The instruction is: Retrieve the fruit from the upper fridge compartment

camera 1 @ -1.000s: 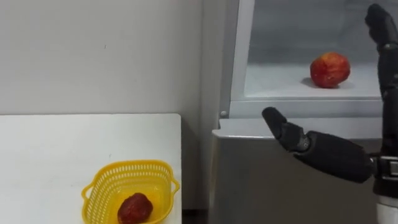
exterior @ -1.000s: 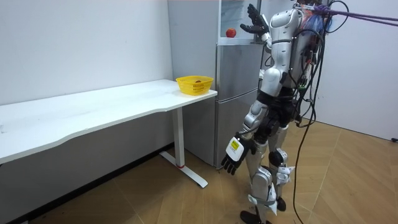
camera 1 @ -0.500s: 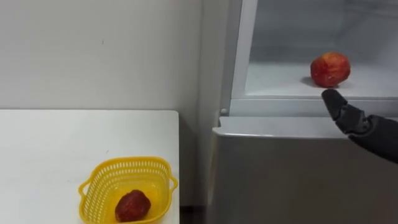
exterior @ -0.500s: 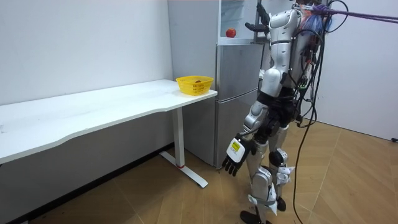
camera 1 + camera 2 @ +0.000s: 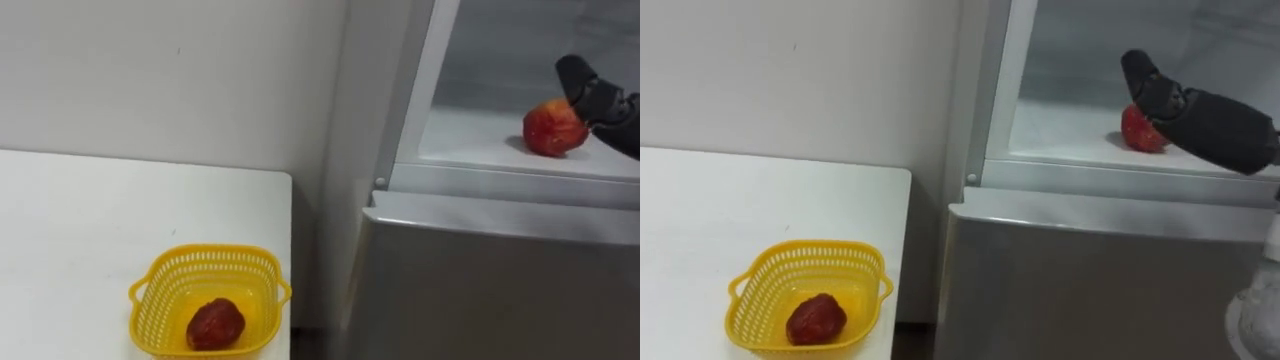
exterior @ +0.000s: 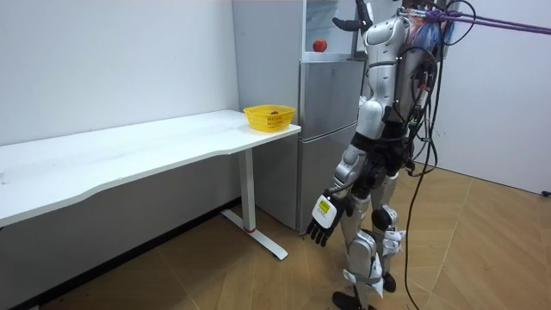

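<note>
Yellow basket (image 5: 152, 305) sits at the near right corner of the white bench (image 5: 80, 230), with a dark red fruit (image 5: 215, 323) lying in it. Grey fridge (image 5: 480, 280) stands just beside the bench's right end; its lower door is closed and the upper compartment is open. Inside the upper compartment a red apple (image 5: 550, 130) rests on the white shelf (image 5: 470, 140), towards the right. Right hand (image 5: 1160, 92) is raised in front of that compartment, dark fingers just above and in front of the apple and partly covering it in the right eye view. The fingers are not curled on the apple; cannot tell whether they are even touching it. Room view: robot stands upright facing the fridge, right arm raised to the upper compartment. Left hand (image 6: 321, 222) hangs low beside its leg, fingers relaxed and spread, holding nothing
</note>
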### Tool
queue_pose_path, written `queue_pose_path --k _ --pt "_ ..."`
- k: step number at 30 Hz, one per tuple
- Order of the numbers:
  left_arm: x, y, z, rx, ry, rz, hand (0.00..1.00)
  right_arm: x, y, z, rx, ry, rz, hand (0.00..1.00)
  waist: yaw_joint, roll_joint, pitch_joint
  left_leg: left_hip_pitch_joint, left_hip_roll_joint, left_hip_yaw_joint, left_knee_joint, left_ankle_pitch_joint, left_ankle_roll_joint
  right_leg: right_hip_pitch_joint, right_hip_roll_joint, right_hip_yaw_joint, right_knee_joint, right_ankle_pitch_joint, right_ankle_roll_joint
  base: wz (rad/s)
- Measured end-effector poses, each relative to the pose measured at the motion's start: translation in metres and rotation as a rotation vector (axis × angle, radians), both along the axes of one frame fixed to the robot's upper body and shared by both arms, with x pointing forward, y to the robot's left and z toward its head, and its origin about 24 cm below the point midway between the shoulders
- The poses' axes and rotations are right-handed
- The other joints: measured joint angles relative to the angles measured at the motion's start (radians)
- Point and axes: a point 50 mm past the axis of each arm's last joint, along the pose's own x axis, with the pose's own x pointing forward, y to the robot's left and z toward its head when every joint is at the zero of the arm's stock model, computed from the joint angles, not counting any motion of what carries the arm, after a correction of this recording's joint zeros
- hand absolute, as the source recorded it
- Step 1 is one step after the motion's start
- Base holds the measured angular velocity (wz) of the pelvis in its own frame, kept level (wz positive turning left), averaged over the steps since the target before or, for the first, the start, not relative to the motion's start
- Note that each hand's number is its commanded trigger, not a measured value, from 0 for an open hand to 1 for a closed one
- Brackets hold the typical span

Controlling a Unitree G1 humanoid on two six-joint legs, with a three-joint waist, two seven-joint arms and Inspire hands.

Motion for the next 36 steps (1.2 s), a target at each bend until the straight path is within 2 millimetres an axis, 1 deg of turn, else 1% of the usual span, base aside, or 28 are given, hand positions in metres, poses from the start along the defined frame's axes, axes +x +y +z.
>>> queue_pose_path --k 4,7,9,10,12,15,18,20,26,28,30,33,36 --pt "0.005 -0.001 0.000 -0.006 -0.006 -0.017 0.00 0.007 -0.003 -0.005 0.002 0.061 0.000 0.00 -0.002 0.000 0.0004 -0.011 0.001 -0.015 0.004 0.000 0.000 -0.003 -0.002 -0.022 0.008 0.000 0.000 0.12" --pt "0.007 -0.001 0.000 -0.007 -0.011 -0.016 0.00 0.017 -0.004 0.000 -0.009 0.099 0.007 0.00 0.000 -0.003 -0.0024 -0.018 -0.001 -0.021 0.006 0.001 0.000 -0.010 -0.004 -0.023 0.011 0.000 0.000 0.01" --pt "0.007 0.000 0.001 -0.007 -0.011 -0.020 0.00 0.026 -0.005 0.010 -0.018 0.114 0.013 0.00 0.007 -0.007 -0.0066 -0.023 0.000 -0.021 0.017 0.001 0.000 -0.016 -0.004 -0.023 0.011 0.001 -0.002 0.00" --pt "0.007 0.000 0.001 -0.007 -0.011 -0.020 0.00 0.029 -0.006 0.011 -0.017 0.125 0.014 0.00 0.010 -0.009 -0.0084 -0.023 0.000 -0.021 0.018 0.001 0.000 -0.015 -0.004 -0.024 0.011 0.001 -0.002 0.00" --pt "0.008 0.002 0.002 -0.004 -0.011 -0.029 0.00 0.035 -0.010 0.008 -0.006 0.176 0.004 0.00 0.022 -0.018 -0.0158 -0.023 0.000 -0.021 0.019 0.001 0.000 -0.014 -0.003 -0.026 0.011 0.001 -0.002 0.02" --pt "0.006 0.003 0.003 0.000 -0.012 -0.030 0.00 0.040 -0.010 0.002 -0.011 0.242 0.012 0.00 0.027 -0.024 -0.0192 -0.023 -0.001 -0.024 0.018 0.001 0.000 -0.013 -0.005 -0.033 0.011 0.001 -0.002 0.04" --pt "0.004 0.006 0.005 0.001 -0.015 -0.035 0.00 0.042 -0.010 -0.002 -0.009 0.276 0.016 0.00 0.026 -0.029 -0.0168 -0.026 -0.001 -0.029 0.017 0.001 0.000 -0.010 -0.007 -0.047 0.011 0.001 -0.002 0.04" --pt "0.004 0.006 0.005 -0.007 -0.011 -0.038 0.00 0.044 -0.014 -0.005 0.000 0.299 0.008 0.00 0.026 -0.032 -0.0172 -0.028 -0.001 -0.034 0.016 0.001 0.000 -0.007 -0.008 -0.059 0.011 0.001 -0.002 0.10" --pt "0.004 0.007 0.005 -0.006 -0.001 -0.045 0.00 0.047 -0.023 -0.007 -0.037 0.367 -0.039 0.00 0.047 -0.038 -0.0145 -0.025 -0.001 -0.036 0.014 0.001 0.000 -0.001 -0.008 -0.075 0.010 0.001 -0.001 0.02" --pt "0.002 0.008 0.005 -0.003 0.010 -0.040 0.00 0.053 -0.022 -0.008 -0.052 0.395 -0.038 0.00 0.048 -0.039 -0.0137 -0.023 -0.001 -0.036 0.015 0.001 0.000 0.000 -0.008 -0.073 0.010 0.001 -0.001 0.00" --pt "0.003 0.010 0.006 0.002 0.010 -0.041 0.00 0.061 -0.023 -0.011 -0.046 0.439 -0.046 0.00 0.048 -0.044 -0.0114 -0.029 -0.001 -0.049 0.016 0.001 0.000 0.000 -0.008 -0.076 0.010 0.001 -0.001 0.07" --pt "0.002 0.010 0.006 0.003 0.013 -0.042 0.00 0.064 -0.025 -0.017 -0.046 0.479 -0.049 0.00 0.051 -0.046 -0.0123 -0.032 -0.001 -0.055 0.016 0.001 0.000 0.002 -0.008 -0.079 0.010 0.001 -0.001 0.08" --pt "-0.001 0.010 0.006 0.005 0.020 -0.039 0.00 0.068 -0.022 -0.022 -0.058 0.508 -0.043 0.00 0.054 -0.046 -0.0119 -0.032 -0.001 -0.058 0.020 0.001 -0.001 0.002 -0.007 -0.079 0.010 0.001 -0.001 0.02"
